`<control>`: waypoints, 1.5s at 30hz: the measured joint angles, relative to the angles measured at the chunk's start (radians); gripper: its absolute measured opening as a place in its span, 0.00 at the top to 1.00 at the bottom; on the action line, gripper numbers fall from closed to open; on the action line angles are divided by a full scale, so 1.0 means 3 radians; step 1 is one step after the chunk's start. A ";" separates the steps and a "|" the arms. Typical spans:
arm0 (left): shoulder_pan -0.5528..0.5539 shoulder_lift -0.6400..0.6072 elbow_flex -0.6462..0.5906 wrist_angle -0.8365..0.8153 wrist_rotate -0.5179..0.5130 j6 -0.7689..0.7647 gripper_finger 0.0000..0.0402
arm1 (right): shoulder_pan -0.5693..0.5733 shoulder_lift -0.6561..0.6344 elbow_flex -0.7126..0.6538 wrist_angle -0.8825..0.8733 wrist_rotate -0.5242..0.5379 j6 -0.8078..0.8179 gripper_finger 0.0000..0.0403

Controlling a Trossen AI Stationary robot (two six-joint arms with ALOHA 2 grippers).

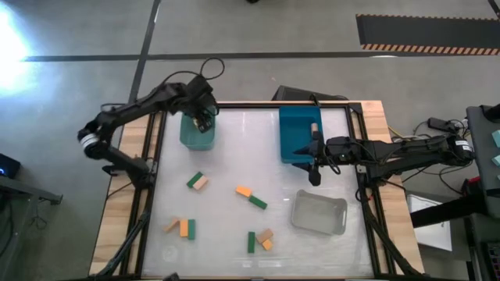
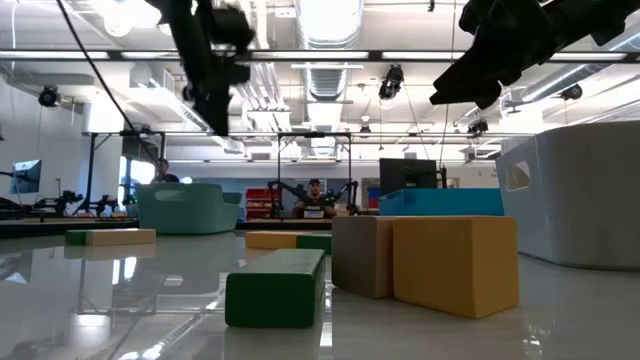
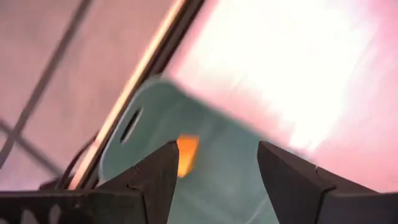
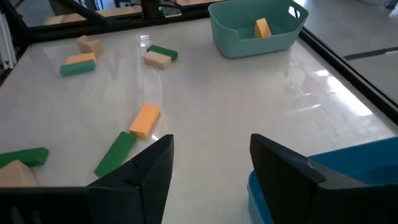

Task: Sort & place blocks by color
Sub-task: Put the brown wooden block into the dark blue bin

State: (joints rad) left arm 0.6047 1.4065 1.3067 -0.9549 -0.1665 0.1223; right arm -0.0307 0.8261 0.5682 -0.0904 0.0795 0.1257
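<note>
Desk [image 1: 226, 156]: white glossy top in a wooden frame, carrying three bins and scattered blocks.

Bins: blue bin [image 1: 297, 133] at far right; clear bin [image 1: 319, 214] near right; teal bin [image 1: 197, 131] at far left.

Arms: left pincer [image 1: 205, 119] poised above the teal bin, fingers spread and pinching nothing. Right pincer [image 1: 314, 162] hovering at the near edge of the blue bin, fingers likewise spread and empty.

Blocks: one orange block [image 4: 262, 28] lying inside the teal bin, also glimpsed between the left fingers in the left wrist view. One pale block [image 1: 314, 127] apparently in the blue bin, though hard to confirm from above. Remainder loose on the near half of the desk: green and tan pair [image 1: 197, 182] left of centre, orange and green pair [image 1: 251, 195] at centre, a cluster [image 1: 180, 227] near left, another cluster [image 1: 259, 240] near centre.

Step judged in hand: release of an orange block into the teal bin, just completed. Next move calls for lifting clear of the bin, travelling toward the near side to another loose block, descending with fingers spread either side of it, then closing.
</note>
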 joint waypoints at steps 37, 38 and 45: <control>-0.2418 0.0625 -0.0588 -0.0688 0.0077 -0.2996 0.49 | 0.0000 0.0001 0.0000 -0.0006 0.0000 -0.0154 0.50; -0.2414 0.0665 -0.0679 -0.0693 0.0086 -0.3036 0.49 | 0.0000 0.0000 0.0000 -0.0006 0.0000 -0.0158 0.50; -0.2413 0.0807 -0.1123 -0.0364 0.0093 -0.3097 0.49 | 0.0000 0.0001 0.0000 -0.0005 0.0000 -0.0172 0.50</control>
State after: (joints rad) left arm -0.1192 1.6485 0.9700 -1.0640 -0.1387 -0.8067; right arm -0.0307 0.8263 0.5682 -0.0917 0.0795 0.0742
